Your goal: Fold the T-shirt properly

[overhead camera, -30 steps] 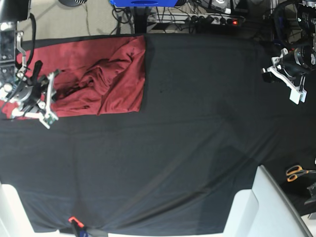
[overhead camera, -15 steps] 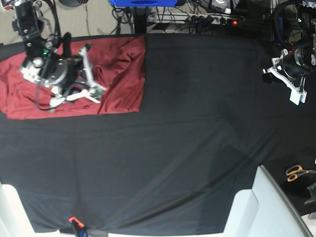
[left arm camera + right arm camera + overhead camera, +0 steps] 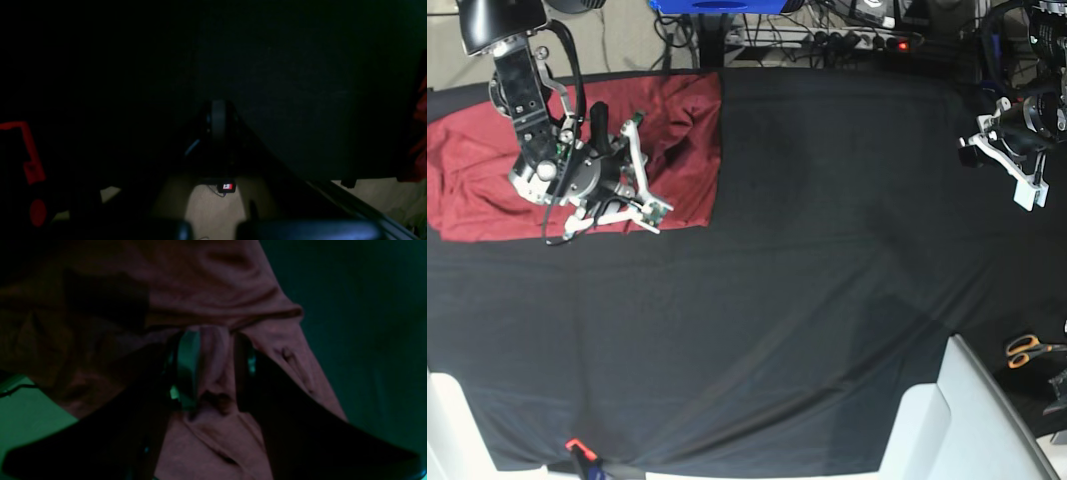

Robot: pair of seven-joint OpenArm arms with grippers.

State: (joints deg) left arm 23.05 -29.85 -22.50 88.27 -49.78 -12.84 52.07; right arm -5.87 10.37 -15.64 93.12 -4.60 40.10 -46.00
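The right gripper [image 3: 213, 370] hangs part open above the T-shirt [image 3: 682, 150], soft wrinkled maroon knit lying at the far left corner of the black table cloth [image 3: 827, 300]. The left gripper [image 3: 1017, 170], jaws together, hangs over the cloth's opposite edge, wide bare cloth between them.

Across the middle and front of the worktop [image 3: 807, 300] you have wide bare black cloth, open to a pass from either side. The T-shirt [image 3: 682, 150] fills the far corner on the base view's left, and the right tool [image 3: 652, 170] hovers above it, nothing between its fingers [image 3: 186, 370]. The left tool [image 3: 1027, 175] hangs over the opposite edge. Scissors [image 3: 1030, 349] lie beyond that edge, clear of the cloth.
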